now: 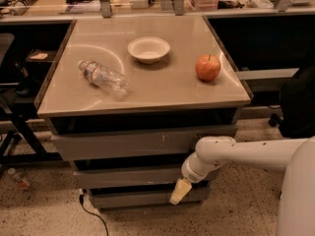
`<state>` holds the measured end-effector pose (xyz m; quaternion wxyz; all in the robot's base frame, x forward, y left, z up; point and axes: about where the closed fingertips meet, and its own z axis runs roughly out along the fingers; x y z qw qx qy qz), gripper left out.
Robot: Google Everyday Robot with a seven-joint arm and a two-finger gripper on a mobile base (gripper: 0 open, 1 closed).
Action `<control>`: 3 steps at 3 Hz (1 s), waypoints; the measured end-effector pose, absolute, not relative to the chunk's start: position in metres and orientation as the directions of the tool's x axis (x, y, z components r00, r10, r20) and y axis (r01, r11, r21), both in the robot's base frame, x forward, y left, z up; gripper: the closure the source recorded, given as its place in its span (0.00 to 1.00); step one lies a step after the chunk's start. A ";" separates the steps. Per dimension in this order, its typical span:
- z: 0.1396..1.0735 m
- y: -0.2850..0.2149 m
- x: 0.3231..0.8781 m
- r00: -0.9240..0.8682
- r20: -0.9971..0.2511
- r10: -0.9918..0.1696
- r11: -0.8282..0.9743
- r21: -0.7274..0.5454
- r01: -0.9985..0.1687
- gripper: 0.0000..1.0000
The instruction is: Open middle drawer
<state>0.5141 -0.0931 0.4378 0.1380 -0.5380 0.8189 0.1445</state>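
The cabinet has three grey drawer fronts stacked under the tabletop. The widest top front bears pale scratch marks. The middle drawer is the plain grey front below it, closed or barely out. The narrowest front is at the bottom. My white arm reaches in from the right, and my gripper with its yellowish tip hangs in front of the right end of the middle drawer, its tip overlapping the bottom front.
On the tabletop lie a clear plastic bottle, a white bowl and a red apple. A black chair stands at the right. A dark cable trails on the floor at the cabinet's left foot.
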 end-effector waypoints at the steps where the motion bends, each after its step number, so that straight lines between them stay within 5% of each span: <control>1: 0.439 -0.096 0.505 -0.386 -0.341 -0.857 0.374 0.104 -0.922 0.00; 3: 0.467 -0.109 0.448 -0.416 -0.245 -0.876 0.389 0.150 -0.909 0.00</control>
